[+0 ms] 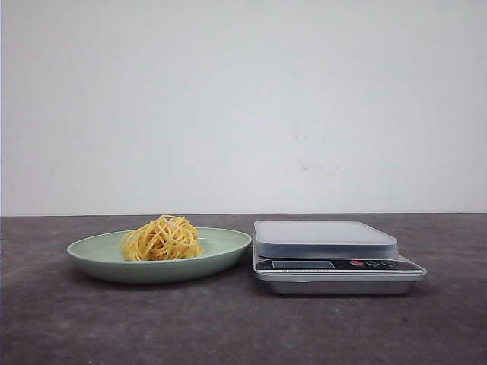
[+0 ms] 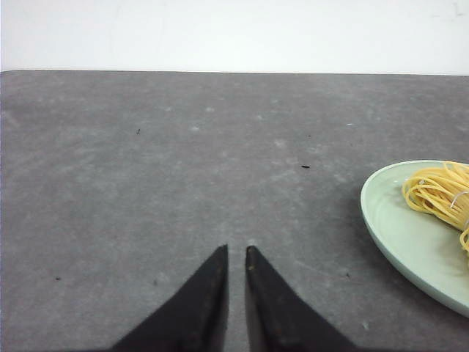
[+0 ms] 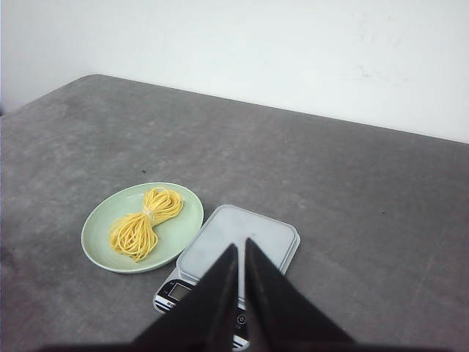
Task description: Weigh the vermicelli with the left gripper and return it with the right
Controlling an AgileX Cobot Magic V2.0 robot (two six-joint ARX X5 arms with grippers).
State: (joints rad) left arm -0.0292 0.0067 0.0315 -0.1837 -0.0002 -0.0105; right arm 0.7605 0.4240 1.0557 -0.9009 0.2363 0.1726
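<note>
Your vermicelli [image 1: 161, 239] sits in a bundle on the pale green plate [image 1: 221, 247], untouched. Just right of the plate stands a silver kitchen scale [image 1: 327, 239], platform bare. Grey tabletop [image 1: 61, 319] around both. Left gripper [image 2: 236, 253] hovers low over the tabletop beside the plate, fingers [image 2: 209, 293] clenched, grasping nothing. Right gripper [image 3: 240, 249] hangs high above the scale, fingers likewise pressed together.
</note>
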